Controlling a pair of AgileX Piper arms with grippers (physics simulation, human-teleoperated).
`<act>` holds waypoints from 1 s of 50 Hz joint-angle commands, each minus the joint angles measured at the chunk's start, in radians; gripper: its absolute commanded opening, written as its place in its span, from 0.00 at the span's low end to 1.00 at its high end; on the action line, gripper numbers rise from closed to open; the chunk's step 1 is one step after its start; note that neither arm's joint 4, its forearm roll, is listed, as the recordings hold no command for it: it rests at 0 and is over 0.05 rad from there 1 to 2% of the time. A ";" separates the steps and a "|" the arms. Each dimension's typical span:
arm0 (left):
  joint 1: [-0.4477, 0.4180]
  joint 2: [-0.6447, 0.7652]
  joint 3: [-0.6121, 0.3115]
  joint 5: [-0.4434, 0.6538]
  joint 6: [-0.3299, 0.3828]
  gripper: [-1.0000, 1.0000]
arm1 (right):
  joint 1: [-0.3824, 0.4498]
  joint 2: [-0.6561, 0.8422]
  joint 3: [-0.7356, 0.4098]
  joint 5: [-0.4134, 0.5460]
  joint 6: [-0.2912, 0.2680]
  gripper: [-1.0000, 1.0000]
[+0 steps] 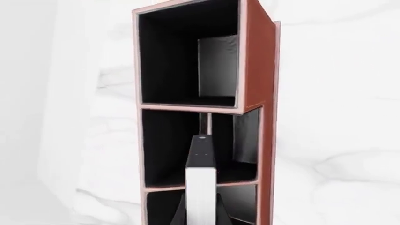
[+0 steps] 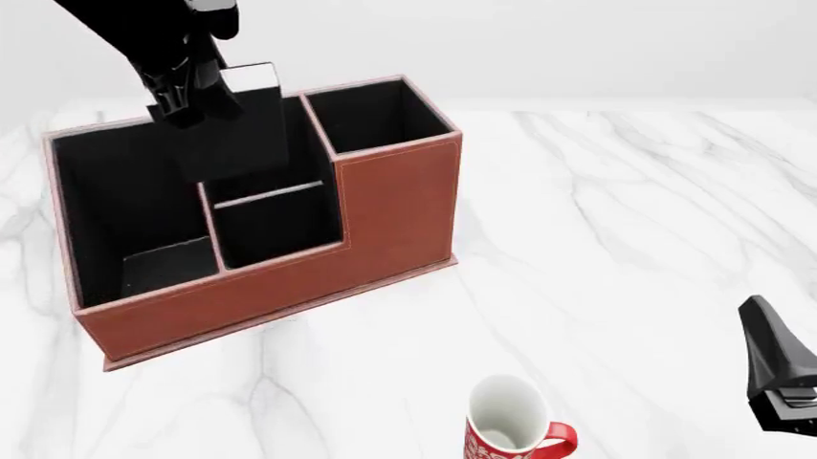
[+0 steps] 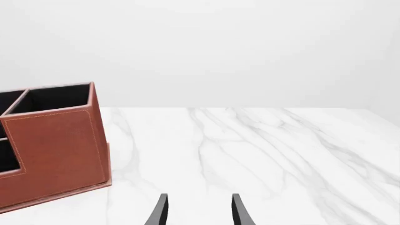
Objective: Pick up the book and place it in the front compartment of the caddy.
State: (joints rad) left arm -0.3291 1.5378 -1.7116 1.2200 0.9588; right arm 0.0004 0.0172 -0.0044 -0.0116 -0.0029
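While the left claw (image 2: 191,96) clamps the book (image 2: 243,124) by its top edge above the caddy (image 2: 383,210) near the bench's far-left corner, it looks stiff, thin and light, likely to swing; the right claw (image 3: 198,211) stands apart, empty.

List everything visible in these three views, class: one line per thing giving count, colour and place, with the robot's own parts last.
Leather desk caddy: one, reddish-brown with black lining, left half of the table.
Thin rectangular book: one, black cover with white page edges, held upright above the caddy's middle cells.
Mug: one, red and white, near edge of the table.
Marble table: one, white with grey veins.
Left gripper: one, black, shut on the book.
Right gripper: one, black, open, low at the right, holding nothing.
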 commanded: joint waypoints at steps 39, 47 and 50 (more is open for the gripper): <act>0.014 0.168 -0.209 0.000 0.013 0.00 | 0.000 -0.005 0.001 0.004 0.000 1.00; 0.022 0.188 -0.226 0.000 0.027 0.00 | 0.000 -0.005 0.001 0.005 0.001 1.00; 0.020 0.191 -0.222 0.000 0.022 0.00 | 0.000 -0.005 0.001 0.004 0.001 1.00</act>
State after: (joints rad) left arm -0.3074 1.7153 -1.9200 1.2200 0.9672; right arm 0.0004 0.0140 -0.0045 -0.0084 -0.0029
